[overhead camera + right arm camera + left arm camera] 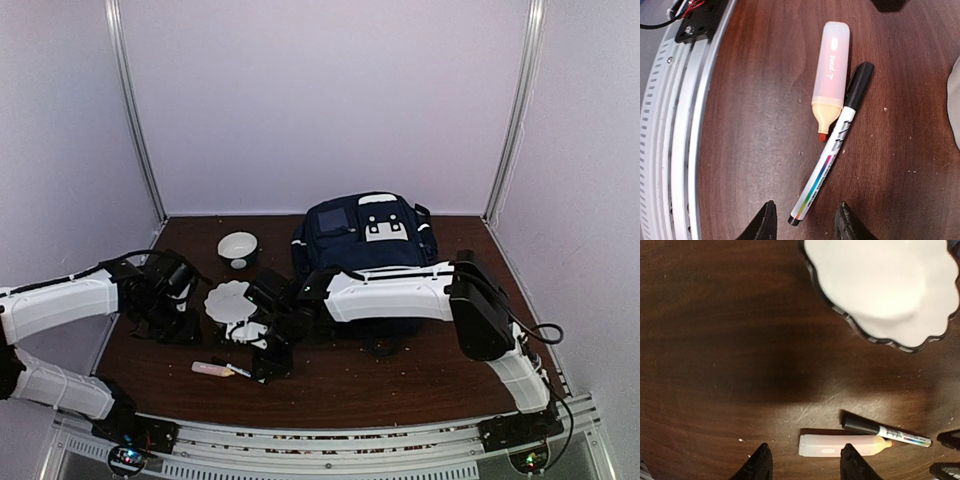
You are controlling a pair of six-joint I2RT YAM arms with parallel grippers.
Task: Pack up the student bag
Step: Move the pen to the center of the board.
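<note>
- Left claw (805, 455) is seen with its jaws parted and nothing gripped. It is held over the dark wooden counter (715, 340).
- A highlighter (840, 445) with a pale translucent body and an orange tip is seen lying on the counter, just past the left claw's fingertips (761, 460).
- The right claw (806, 210) is likewise held open and nothing is clamped in it. It is pointed down at the counter near the front rail (675, 125).
- A pen (840, 135) with a white barrel and a black cap is laid beside the highlighter, touching it or very nearly so. Its colour-banded tail end is found between the right claw's fingers (767, 220), and no pinch on it is seen.
- A scalloped white plate (222, 295) with a dark rim is set on the counter behind the two writing things, between the two arms.
- A small white bowl (238, 238) is placed further back, just left of the bag.
- The student bag (365, 235), navy blue with white buckle patches, is found at the back of the counter, right of centre. Its front pocket is turned towards the top camera, and its lower part is crossed by the right arm.
</note>
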